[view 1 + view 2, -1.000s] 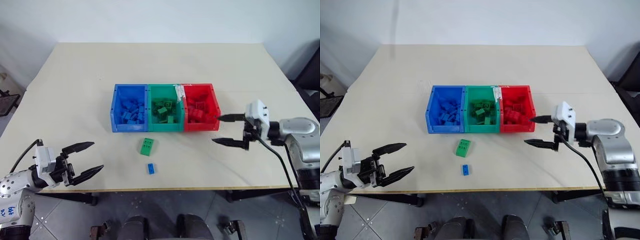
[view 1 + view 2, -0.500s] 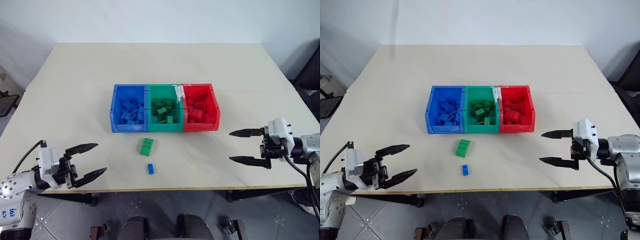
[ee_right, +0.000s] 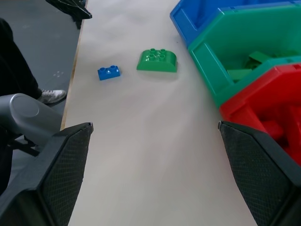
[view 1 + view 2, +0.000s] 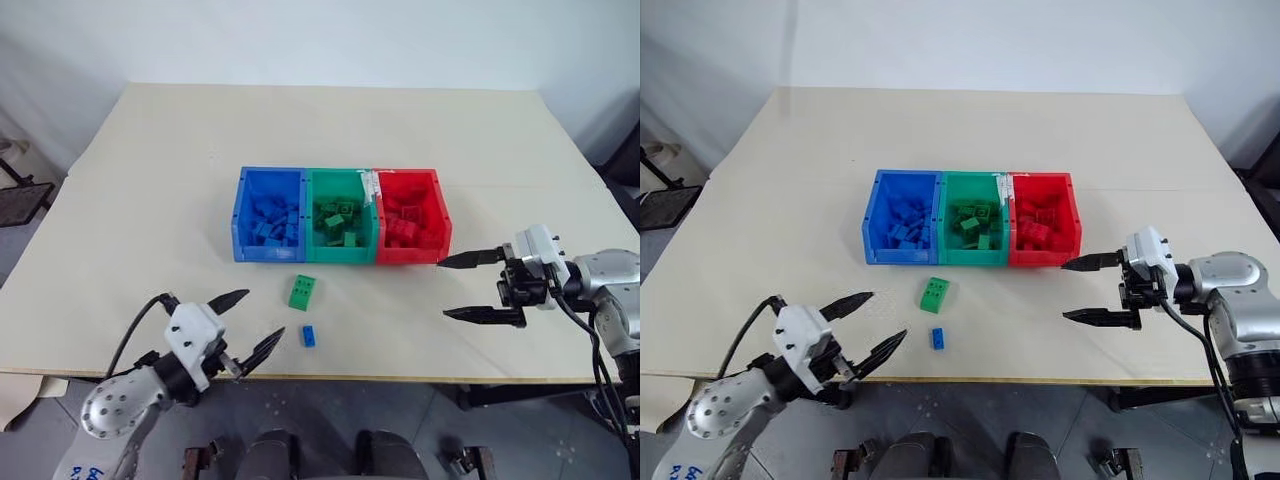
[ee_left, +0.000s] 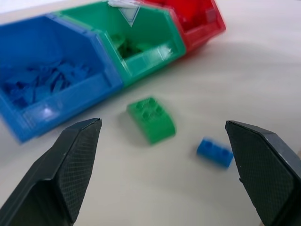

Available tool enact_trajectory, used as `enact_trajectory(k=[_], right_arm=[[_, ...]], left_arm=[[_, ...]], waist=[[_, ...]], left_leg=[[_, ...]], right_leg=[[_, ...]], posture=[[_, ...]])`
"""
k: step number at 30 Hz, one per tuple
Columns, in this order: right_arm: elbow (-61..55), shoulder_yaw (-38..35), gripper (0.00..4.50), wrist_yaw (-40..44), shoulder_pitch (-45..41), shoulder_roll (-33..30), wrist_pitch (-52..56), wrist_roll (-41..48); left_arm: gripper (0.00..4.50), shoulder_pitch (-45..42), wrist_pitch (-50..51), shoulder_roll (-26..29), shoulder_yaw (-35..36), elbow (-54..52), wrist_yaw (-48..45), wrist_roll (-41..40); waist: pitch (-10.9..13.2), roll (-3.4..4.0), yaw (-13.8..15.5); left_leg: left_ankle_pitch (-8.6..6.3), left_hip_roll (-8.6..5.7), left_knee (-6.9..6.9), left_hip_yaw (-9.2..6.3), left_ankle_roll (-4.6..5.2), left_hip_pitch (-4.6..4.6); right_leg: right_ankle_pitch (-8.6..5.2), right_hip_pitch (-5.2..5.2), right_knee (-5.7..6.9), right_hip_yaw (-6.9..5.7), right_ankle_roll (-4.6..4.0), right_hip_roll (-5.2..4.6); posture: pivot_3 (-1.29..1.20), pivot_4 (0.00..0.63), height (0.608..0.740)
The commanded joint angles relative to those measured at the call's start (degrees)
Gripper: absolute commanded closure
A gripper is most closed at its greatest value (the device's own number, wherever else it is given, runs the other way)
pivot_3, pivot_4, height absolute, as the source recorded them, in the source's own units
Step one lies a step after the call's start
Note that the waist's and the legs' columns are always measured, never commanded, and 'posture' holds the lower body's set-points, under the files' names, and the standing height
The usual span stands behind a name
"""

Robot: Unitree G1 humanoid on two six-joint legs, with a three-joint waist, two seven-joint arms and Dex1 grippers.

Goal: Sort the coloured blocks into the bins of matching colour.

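Two bricks lie loose on the surface (image 4: pixel 150 200) in front of the three joined bins (image 4: pixel 341 228): one green brick (image 4: pixel 302 292) just before the green bin and one small blue brick (image 4: pixel 308 336) nearer the edge. Both look light, hard and a little slick, best pinched across their flat side walls, not the studs. The left gripper (image 4: pixel 245 325) hovers wide near the blue brick, and the right gripper (image 4: pixel 470 286) stands wide and empty beside the red bin.
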Motion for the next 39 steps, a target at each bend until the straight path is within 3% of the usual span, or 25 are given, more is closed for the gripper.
enact_trajectory(k=[1, 5, 12, 24, 27, 35, 39], right_arm=[[1.19, 1.51, 0.04, 4.31, -2.10, -0.97, -1.07, 0.79], [2.35, 3.70, 0.04, 4.31, -4.15, -0.96, -1.55, 1.41], [2.45, 4.68, 0.04, 4.31, -4.65, -3.45, -2.31, 3.22], [1.24, 1.92, 0.04, 4.31, -2.58, -4.98, -1.56, 3.14], [1.60, 1.47, 0.00, 4.31, -2.65, -5.11, -1.62, 2.76], [2.68, 1.08, 0.00, 4.31, -3.68, -4.67, -1.75, 1.65], [3.41, 0.91, 0.00, 4.31, -4.16, -4.40, -1.98, 0.93]], left_arm=[[0.00, -3.19, 9.47, -1.80, -4.99, -4.83, 7.31, 2.95], [0.00, -12.42, 23.09, -5.33, -11.60, -4.08, 14.63, 6.12], [0.00, -21.40, 34.55, -9.24, -16.41, 0.67, 19.26, 7.66], [0.00, -25.96, 39.47, -12.19, -18.05, 7.54, 19.28, 7.20], [0.53, -25.84, 38.17, -12.67, -18.31, 9.11, 19.10, 7.37], [2.98, -25.58, 29.43, -12.98, -18.46, 13.27, 18.75, 9.52], [3.04, -24.41, 22.36, -12.67, -18.75, 11.86, 16.43, 9.23]], waist=[[0.00, 0.00, -0.01], [0.01, 0.02, 0.54], [0.01, 0.00, 1.33], [0.02, -0.01, 1.43], [0.01, -0.01, 1.43], [0.01, 0.00, 1.64], [0.01, 0.00, 1.53]], left_leg=[[0.00, -0.01, 0.00, 0.01, 0.00, -0.01], [0.04, -0.03, 0.09, 0.01, 0.05, -0.05], [0.04, -0.03, 0.10, 0.04, 0.05, -0.05], [0.05, -0.03, 0.12, 0.04, 0.03, -0.07], [0.05, -0.03, 0.12, 0.05, 0.03, -0.06], [0.05, -0.07, 0.15, 0.02, 0.03, -0.05], [0.05, -0.06, 0.15, 0.03, 0.03, -0.06]], right_leg=[[0.00, 0.00, -0.01, 0.00, 0.00, 0.00], [0.00, 0.03, 0.02, -0.04, 0.00, 0.04], [0.00, 0.02, 0.01, -0.08, 0.00, 0.10], [0.00, 0.04, -0.02, -0.09, 0.00, 0.10], [0.00, 0.04, -0.02, -0.08, 0.00, 0.10], [0.00, 0.09, -0.02, -0.10, 0.00, 0.08], [0.00, 0.08, -0.03, -0.12, 0.01, 0.08]], posture=[[0.00, 0.150, 0.740], [0.00, 0.150, 0.740], [0.00, 0.150, 0.740], [0.00, 0.150, 0.740], [0.00, 0.150, 0.740], [0.00, 0.150, 0.740], [0.00, 0.150, 0.740]])
